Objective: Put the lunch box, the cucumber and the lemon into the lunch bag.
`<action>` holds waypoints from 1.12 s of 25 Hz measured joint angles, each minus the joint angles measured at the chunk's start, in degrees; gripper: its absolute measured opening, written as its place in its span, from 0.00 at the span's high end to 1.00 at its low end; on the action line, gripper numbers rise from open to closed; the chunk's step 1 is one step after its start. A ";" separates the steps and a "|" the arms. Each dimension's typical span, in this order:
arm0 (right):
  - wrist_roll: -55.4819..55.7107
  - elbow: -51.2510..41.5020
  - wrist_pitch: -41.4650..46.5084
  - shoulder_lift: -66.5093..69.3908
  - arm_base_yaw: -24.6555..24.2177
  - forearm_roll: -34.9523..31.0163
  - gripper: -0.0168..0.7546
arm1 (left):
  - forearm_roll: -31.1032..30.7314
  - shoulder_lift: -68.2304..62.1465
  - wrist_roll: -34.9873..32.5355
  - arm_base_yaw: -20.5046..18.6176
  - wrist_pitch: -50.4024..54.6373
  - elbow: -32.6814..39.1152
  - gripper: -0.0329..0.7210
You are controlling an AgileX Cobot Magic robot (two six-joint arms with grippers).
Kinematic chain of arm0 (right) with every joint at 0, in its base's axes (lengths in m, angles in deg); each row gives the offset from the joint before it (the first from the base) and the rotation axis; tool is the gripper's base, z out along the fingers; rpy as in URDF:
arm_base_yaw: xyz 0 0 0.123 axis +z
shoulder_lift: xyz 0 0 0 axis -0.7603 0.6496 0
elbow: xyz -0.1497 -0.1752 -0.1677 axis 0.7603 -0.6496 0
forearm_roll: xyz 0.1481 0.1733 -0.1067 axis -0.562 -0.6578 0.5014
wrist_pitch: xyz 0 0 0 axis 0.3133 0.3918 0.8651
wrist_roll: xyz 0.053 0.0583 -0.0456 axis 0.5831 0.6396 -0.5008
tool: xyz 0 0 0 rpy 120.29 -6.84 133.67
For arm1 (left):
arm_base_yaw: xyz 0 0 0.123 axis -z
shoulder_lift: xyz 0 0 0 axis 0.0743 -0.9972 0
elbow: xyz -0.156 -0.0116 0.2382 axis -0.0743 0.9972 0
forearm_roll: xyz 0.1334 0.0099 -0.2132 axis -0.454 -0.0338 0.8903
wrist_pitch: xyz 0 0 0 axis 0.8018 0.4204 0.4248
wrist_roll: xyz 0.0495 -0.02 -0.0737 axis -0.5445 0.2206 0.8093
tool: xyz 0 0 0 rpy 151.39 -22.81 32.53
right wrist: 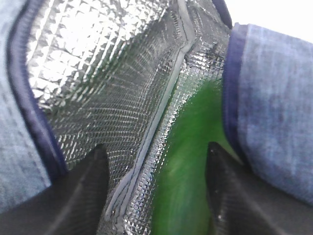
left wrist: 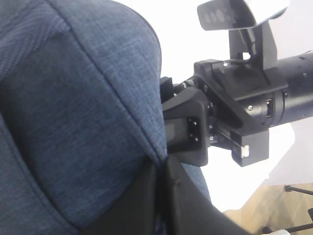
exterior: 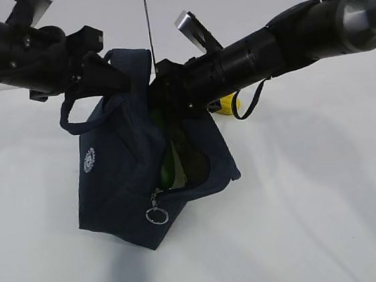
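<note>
The dark blue lunch bag [exterior: 122, 188] stands on the white table [exterior: 315, 201], with its zipper ring [exterior: 157, 215] hanging low at the front; the left pincer [exterior: 117, 78] is squeezed shut on the top edge of the bag and holds that side up. The right pincer [right wrist: 156, 196] reaches down into the bag's open mouth; its two dark fingers [right wrist: 80, 188] stand partly apart, and the green cucumber [right wrist: 188, 176] lies between them against the shiny silver lining [right wrist: 98, 73]; I cannot tell if the fingers touch it. From outside, a bit of the cucumber shows green in the bag's opening. The yellow lemon [exterior: 228, 104] sits on the table behind the right arm [exterior: 285, 36], outside the bag.
</note>
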 joint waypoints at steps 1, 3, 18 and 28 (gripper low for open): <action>-0.06 0.00 0.00 0.00 0.00 0.00 0.48 | 0.00 0.00 0.00 0.00 0.00 0.00 0.97; -0.19 0.00 0.00 0.00 0.00 0.00 0.43 | 0.00 0.00 0.00 0.00 0.00 0.00 0.97; -0.40 0.51 5.07 0.00 -0.54 0.24 0.35 | 0.22 0.00 0.00 0.00 0.22 0.00 0.97; -0.19 4.69 15.81 0.00 -7.21 1.08 0.35 | 0.22 0.00 0.00 0.00 0.68 0.00 0.97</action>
